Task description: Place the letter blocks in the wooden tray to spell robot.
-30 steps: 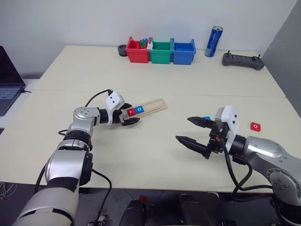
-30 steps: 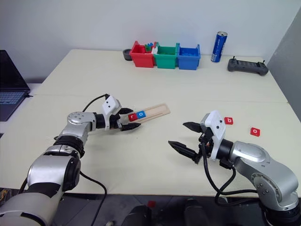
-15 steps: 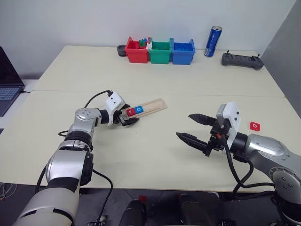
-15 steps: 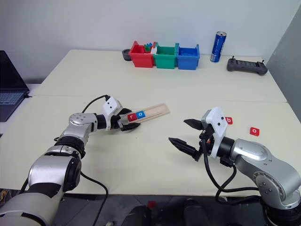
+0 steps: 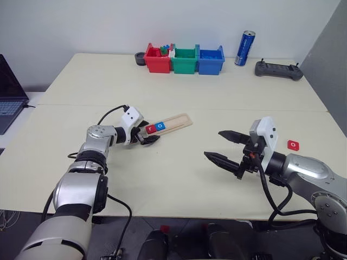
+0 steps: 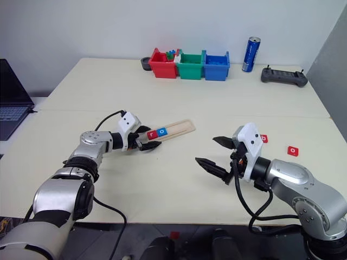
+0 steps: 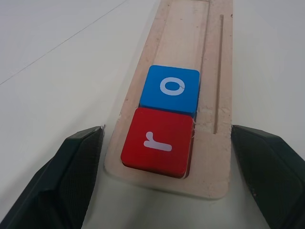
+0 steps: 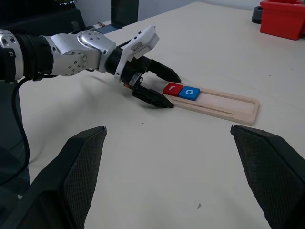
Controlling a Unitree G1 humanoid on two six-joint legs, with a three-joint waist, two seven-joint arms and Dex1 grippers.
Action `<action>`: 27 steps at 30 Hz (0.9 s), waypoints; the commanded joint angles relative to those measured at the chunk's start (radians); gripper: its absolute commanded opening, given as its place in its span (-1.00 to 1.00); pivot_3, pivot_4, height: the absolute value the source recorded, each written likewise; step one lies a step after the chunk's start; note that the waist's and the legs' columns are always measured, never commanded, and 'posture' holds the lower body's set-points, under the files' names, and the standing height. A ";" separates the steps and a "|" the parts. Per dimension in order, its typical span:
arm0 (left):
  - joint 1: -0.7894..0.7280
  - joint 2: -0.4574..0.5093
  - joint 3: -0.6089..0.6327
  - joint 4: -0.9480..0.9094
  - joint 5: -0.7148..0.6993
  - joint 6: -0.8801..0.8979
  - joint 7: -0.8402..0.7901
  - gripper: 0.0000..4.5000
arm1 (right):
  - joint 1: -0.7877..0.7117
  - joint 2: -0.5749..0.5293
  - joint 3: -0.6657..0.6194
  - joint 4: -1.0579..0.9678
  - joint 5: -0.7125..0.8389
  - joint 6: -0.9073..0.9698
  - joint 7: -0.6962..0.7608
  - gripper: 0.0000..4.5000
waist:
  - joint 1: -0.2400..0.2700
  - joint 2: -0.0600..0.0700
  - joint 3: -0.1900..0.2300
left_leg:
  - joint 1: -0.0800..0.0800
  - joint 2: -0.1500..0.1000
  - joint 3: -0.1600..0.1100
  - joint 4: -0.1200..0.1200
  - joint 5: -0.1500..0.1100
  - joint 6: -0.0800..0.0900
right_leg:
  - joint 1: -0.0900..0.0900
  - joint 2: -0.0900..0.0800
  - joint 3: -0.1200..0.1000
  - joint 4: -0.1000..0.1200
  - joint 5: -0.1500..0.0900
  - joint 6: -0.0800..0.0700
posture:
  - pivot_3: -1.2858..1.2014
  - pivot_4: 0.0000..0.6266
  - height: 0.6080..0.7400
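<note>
A pale cream tabletop [image 5: 217, 103] stands before a white wall, with a red bin [image 5: 157, 58], a green bin [image 5: 185, 59] and a blue bin [image 5: 211, 60] in a row at its far edge, a blue can [image 5: 245, 47] and a dark handheld controller [image 5: 278, 70] to their right, and a laptop [image 5: 10, 92] off the left side. The wooden tray [image 5: 172, 123] lies slantwise on the left half of the tabletop, and two letter blocks sit in its groove at the near-left end: a red "r" block [image 7: 157, 141] at the very end and a blue "o" block [image 7: 170, 90] touching it on the far side, the rest of the groove bare. The left end effector [image 5: 145, 133] is at that end of the tray with its fingers spread wide, one finger on either side of the tray's end, holding nothing; whether the fingertips touch the wood cannot be told. The right end effector [image 5: 227, 146] hovers over the right half of the tabletop, well apart from the tray, its two black fingers likewise spread wide and empty. A red "b" block [image 6: 263, 138] lies on the tabletop just behind the right end effector's white housing, and another red block [image 5: 293, 144] lies further right, near the tabletop's right edge.
</note>
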 commanded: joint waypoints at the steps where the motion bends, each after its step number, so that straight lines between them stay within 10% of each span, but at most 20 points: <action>1: 0.004 0.007 -0.034 0.017 0.041 0.025 -0.020 1.00 | -0.021 -0.001 -0.001 -0.011 -0.003 -0.026 -0.007 0.97 | 0.000 0.000 0.000 | 0.000 0.000 0.000 0.000 0.000 0.000 | 0.000 0.000 0.000 0.000 0.000 0.000 | 0.03 -0.52 1.00; 5: 0.004 0.012 -0.037 0.016 0.046 0.027 -0.040 1.00 | -0.026 0.000 0.004 -0.005 -0.007 -0.032 -0.010 0.97 | -0.001 0.000 0.000 | 0.000 0.000 0.000 0.000 0.000 0.000 | 0.000 0.000 0.000 0.000 0.000 0.000 | 0.03 -0.52 1.00; 10: 0.004 0.019 -0.039 0.016 0.051 0.017 -0.037 0.52 | -0.025 0.000 0.014 -0.001 -0.022 -0.045 -0.009 1.00 | -0.002 0.000 0.000 | 0.001 0.000 0.000 0.000 0.000 0.000 | 0.000 0.000 0.000 0.000 0.000 0.000 | 0.03 -0.52 1.00; 27: 0.011 0.005 -0.048 -0.043 0.006 -0.084 -0.239 0.51 | 0.030 -0.086 -0.027 0.031 -0.069 -0.141 0.094 1.00 | -0.001 0.000 0.000 | 0.001 0.000 0.001 0.000 0.000 0.000 | 0.001 0.000 0.000 0.000 0.000 0.000 | 0.03 -0.52 1.00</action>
